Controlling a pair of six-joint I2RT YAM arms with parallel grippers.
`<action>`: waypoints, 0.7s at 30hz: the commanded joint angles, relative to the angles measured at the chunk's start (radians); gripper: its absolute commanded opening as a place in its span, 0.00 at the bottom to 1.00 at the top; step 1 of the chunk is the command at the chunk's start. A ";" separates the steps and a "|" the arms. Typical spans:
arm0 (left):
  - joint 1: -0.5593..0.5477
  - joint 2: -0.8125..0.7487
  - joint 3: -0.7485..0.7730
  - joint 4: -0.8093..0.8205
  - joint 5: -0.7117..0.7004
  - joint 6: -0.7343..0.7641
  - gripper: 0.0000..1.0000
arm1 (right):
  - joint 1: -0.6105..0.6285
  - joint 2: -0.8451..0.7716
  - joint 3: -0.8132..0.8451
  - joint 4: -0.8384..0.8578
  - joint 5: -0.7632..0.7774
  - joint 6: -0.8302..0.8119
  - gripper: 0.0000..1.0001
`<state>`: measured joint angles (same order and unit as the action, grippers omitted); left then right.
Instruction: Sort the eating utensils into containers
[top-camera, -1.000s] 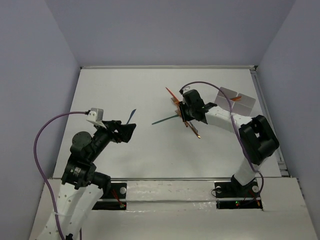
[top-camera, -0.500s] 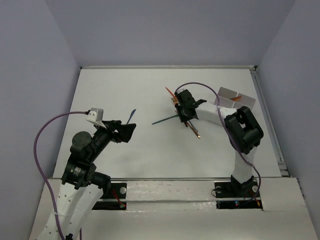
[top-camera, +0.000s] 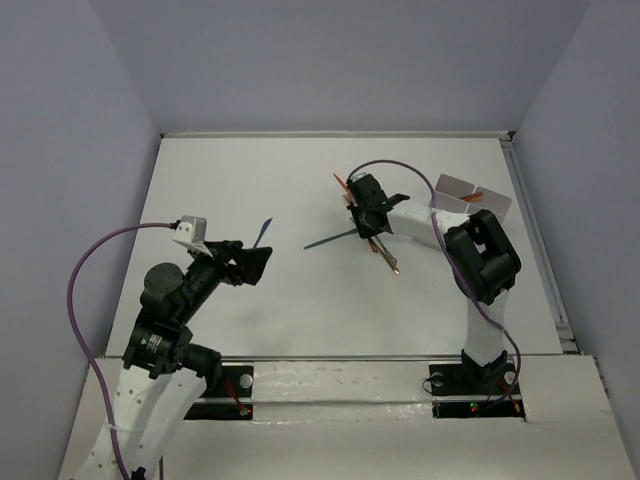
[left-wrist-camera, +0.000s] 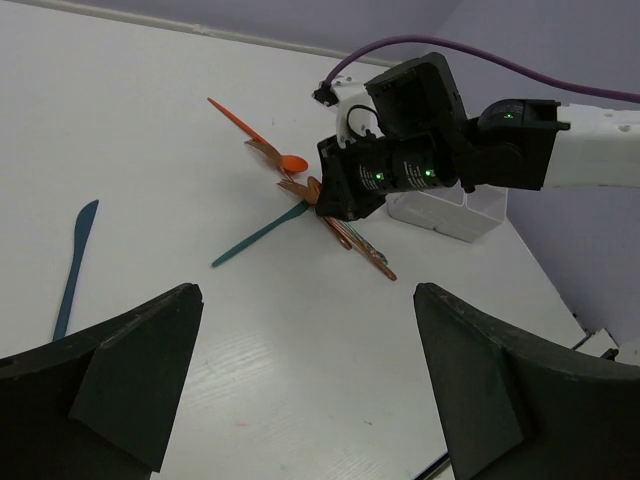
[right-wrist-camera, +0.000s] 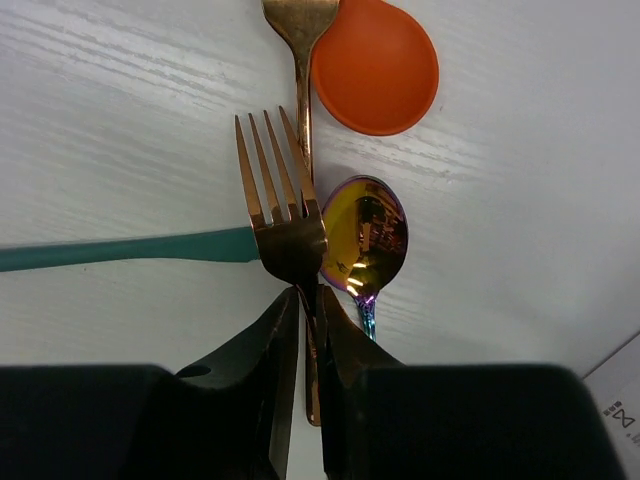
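Right wrist | right claw clenched on copper fork handle | left claw spread wide | tray print unreadable

copper fork crossing teal handle, tray apart

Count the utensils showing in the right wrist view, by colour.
Copper: 2, pronged copper fork and copper piece above it
Orange: 1, round orange spoon bowl
Teal: 1, thin teal handle
Iridescent: 1, shiny rainbow-tinted spoon
Total: 5
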<state>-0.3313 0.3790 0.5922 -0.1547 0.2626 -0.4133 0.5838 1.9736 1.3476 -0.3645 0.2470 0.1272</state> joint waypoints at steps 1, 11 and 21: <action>0.006 0.000 0.026 0.052 0.018 0.007 0.99 | 0.004 0.011 0.059 -0.020 0.017 0.000 0.17; 0.006 -0.003 0.026 0.050 0.020 0.005 0.99 | 0.004 -0.038 0.045 -0.027 0.008 0.020 0.07; 0.006 -0.005 0.026 0.052 0.020 0.005 0.99 | 0.004 -0.295 -0.068 0.119 0.003 0.064 0.07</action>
<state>-0.3313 0.3790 0.5922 -0.1543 0.2630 -0.4133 0.5838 1.8210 1.3071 -0.3698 0.2340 0.1661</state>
